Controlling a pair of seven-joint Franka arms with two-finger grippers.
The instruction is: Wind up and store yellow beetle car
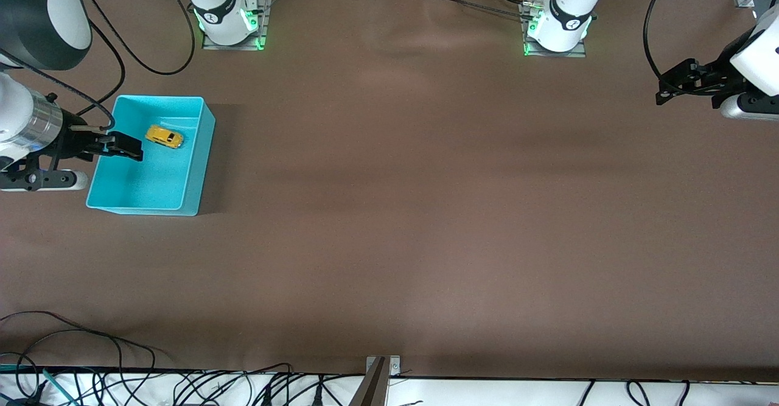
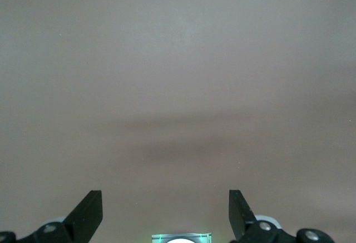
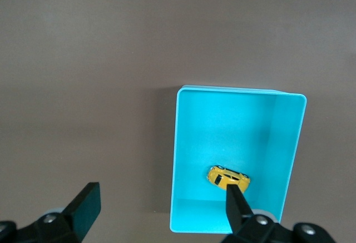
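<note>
The yellow beetle car (image 1: 164,136) lies on its wheels inside the turquoise bin (image 1: 195,150), in the half farther from the front camera. In the right wrist view, the car (image 3: 228,177) shows partly covered by one finger (image 3: 236,204). My right gripper (image 1: 129,147) hangs open and empty over the bin's outer rim, beside the car and apart from it; it straddles the bin wall (image 3: 175,143). My left gripper (image 1: 672,80) waits open and empty above bare table at the left arm's end. In its wrist view the left gripper (image 2: 165,209) has brown table and, at the bottom edge, part of an arm base between its fingers.
The bin stands at the right arm's end of the brown table (image 1: 395,199). The two arm bases (image 1: 228,19) (image 1: 557,25) stand along the edge farthest from the front camera. Loose cables (image 1: 182,388) and a metal bracket (image 1: 380,372) lie past the nearest edge.
</note>
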